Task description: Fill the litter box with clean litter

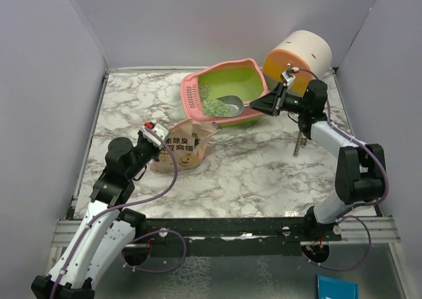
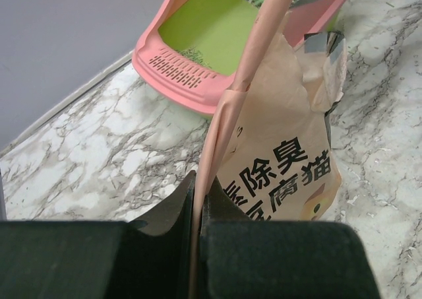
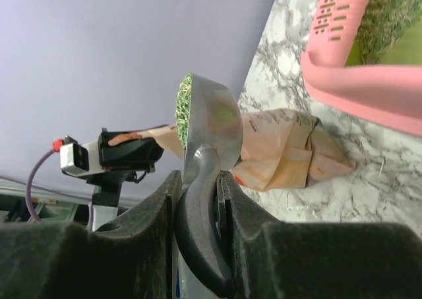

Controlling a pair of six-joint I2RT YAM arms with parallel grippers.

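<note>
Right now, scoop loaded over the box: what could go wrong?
1. The scoop hangs above the litter box, close to its near rim; an early tilt could drop litter on the table.
2. The left jaws pinch only the pouch edge; it may slip or slump.

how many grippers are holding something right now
2. The left gripper pinches the edge of the tan printed pouch mid-table; the right gripper holds the grey metal scoop over the pink plastic litter box.
</note>
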